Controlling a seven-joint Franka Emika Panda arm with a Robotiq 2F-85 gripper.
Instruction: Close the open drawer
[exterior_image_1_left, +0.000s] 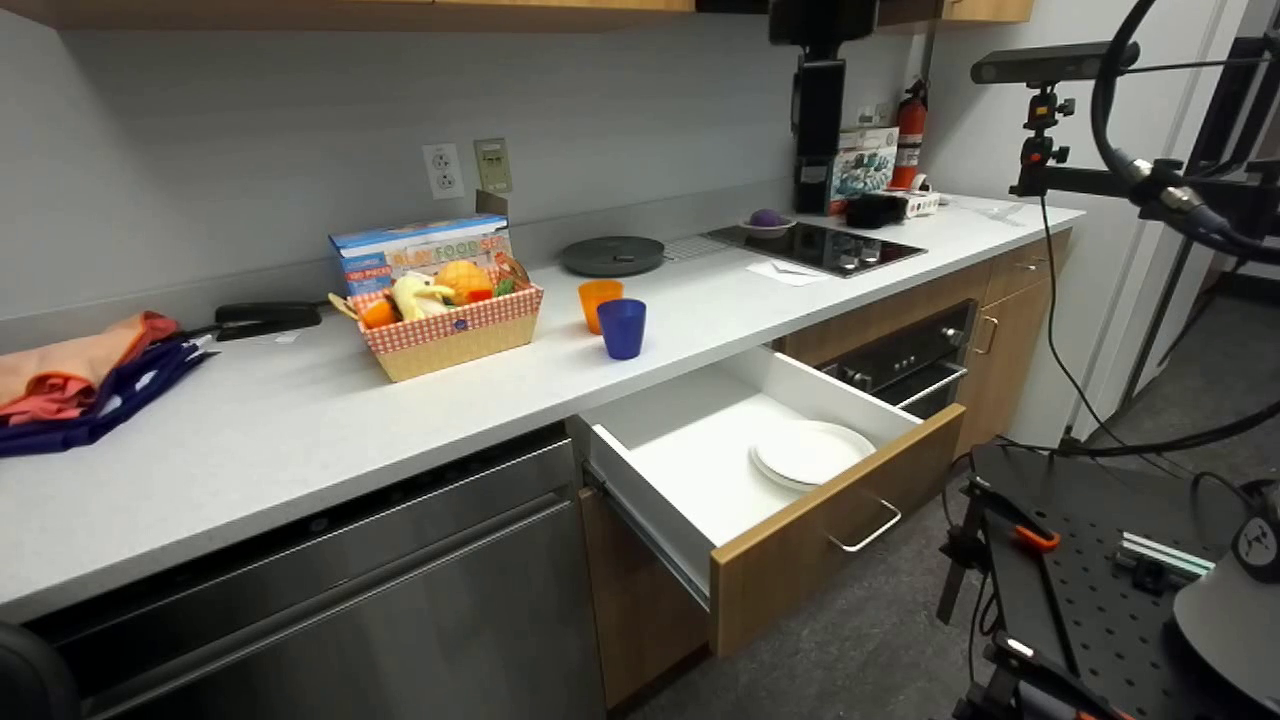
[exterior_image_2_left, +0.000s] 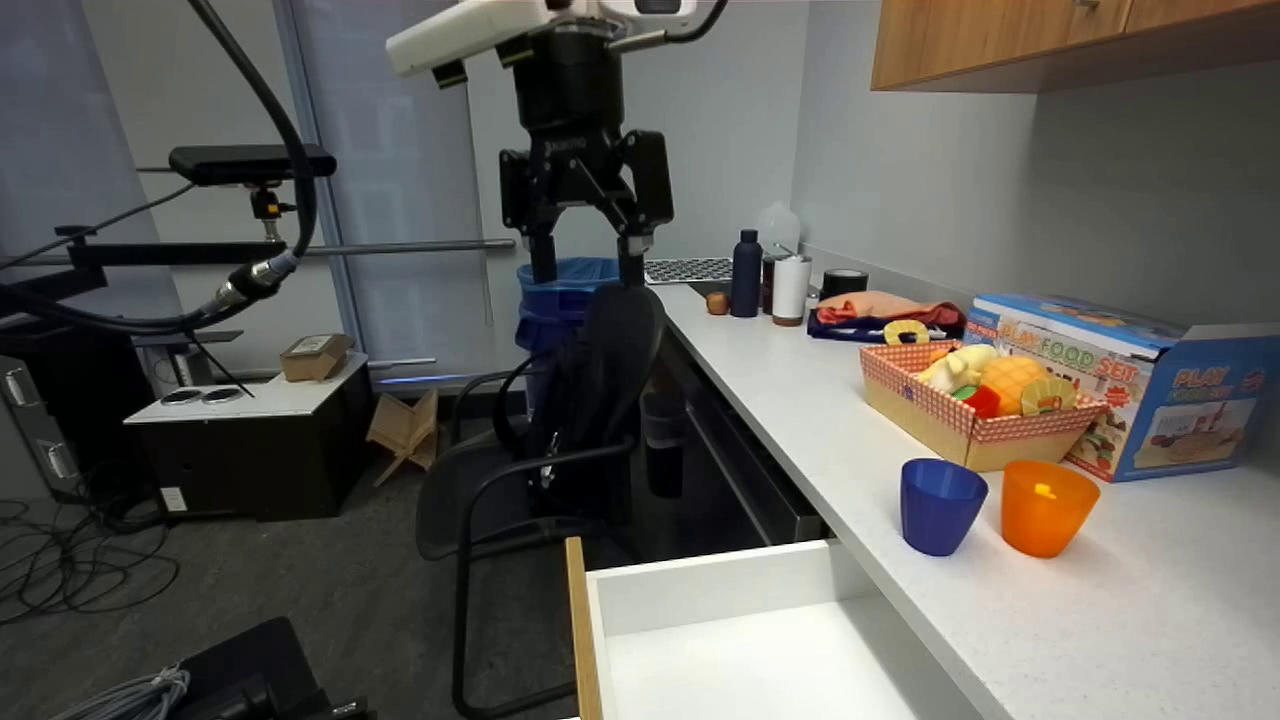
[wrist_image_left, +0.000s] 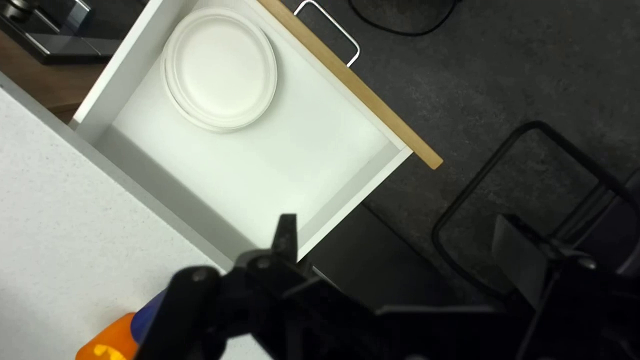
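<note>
The drawer (exterior_image_1_left: 785, 565) is pulled far out from under the counter, with a brown wood front, white box and metal handle (exterior_image_1_left: 868, 528). It also shows in an exterior view (exterior_image_2_left: 583, 630) and fills much of the wrist view (wrist_image_left: 320, 135). White plates (wrist_image_left: 220, 67) lie inside it, towards the oven side. My gripper (exterior_image_2_left: 588, 262) is open and empty, pointing down, above the counter's height. It appears edge-on in an exterior view (exterior_image_1_left: 813, 188). In the wrist view its spread fingers (wrist_image_left: 400, 240) frame dark space beside the drawer's side wall; I see no contact with the drawer.
A blue cup (exterior_image_1_left: 623, 328) and an orange cup (exterior_image_1_left: 598, 300) stand near the counter's front edge. A play food basket (exterior_image_1_left: 455, 335) is behind them. A steel appliance (exterior_image_1_left: 420, 610) sits beside the drawer, an oven (exterior_image_1_left: 905, 350) on its other side. A chair (exterior_image_2_left: 470, 490) stands nearby.
</note>
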